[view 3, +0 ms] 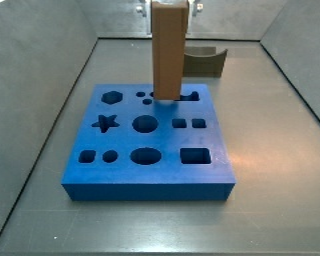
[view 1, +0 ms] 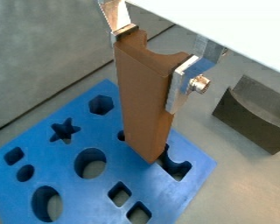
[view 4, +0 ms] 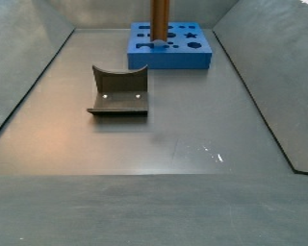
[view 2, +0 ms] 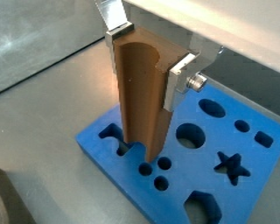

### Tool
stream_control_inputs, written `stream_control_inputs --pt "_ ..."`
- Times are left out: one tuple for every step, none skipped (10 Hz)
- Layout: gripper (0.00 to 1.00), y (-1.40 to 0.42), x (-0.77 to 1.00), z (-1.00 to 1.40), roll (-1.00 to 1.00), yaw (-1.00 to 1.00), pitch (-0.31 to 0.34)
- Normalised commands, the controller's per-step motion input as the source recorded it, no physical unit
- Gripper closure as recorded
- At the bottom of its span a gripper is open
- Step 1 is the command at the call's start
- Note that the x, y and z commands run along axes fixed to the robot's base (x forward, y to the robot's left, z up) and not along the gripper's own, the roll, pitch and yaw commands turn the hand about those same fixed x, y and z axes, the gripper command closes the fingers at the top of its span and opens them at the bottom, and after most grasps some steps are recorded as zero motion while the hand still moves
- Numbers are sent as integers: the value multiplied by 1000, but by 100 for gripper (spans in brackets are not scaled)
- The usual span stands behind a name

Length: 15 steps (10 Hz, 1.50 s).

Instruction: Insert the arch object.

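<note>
The arch object [view 1: 143, 105] is a tall orange-brown block, held upright in my gripper [view 1: 150, 52]. The silver fingers [view 1: 184, 83] are shut on its top end, which has a curved dip. It shows a different side in each wrist view [view 2: 136, 96]. Its lower end meets the blue board [view 1: 60, 175] at a dark slot [view 1: 175, 166] near the board's edge. I cannot tell how deep it sits. In both side views the block [view 3: 170, 50] stands upright on the board [view 3: 143, 165], and the gripper is mostly cut off above.
A short dark grey block with a curved dip [view 4: 118, 91] lies on the floor apart from the board [view 4: 169, 53], also in a side view [view 3: 203, 62]. The board has star, hexagon, round and square holes. Grey walls enclose the floor.
</note>
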Motion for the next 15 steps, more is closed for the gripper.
stream_control_inputs --pt "100 89 303 -269 3 0 0" --pt "100 106 317 -237 17 0 0" --pt "100 111 354 -217 26 0 13" --pt "100 109 349 -211 39 0 11" --pt "100 91 320 -191 44 0 10" --pt "100 94 309 -189 46 0 10" --pt "100 34 311 -206 94 0 14" --pt "100 0 323 -211 140 0 21" --pt "100 0 214 -226 133 0 0" --pt "100 0 129 -237 109 0 0" --pt "100 0 66 -220 83 0 0" --pt "100 0 43 -194 47 0 0" --pt "100 0 11 -206 57 0 0" --pt "100 0 0 -240 76 0 0" --pt "100 0 0 -269 87 0 -7"
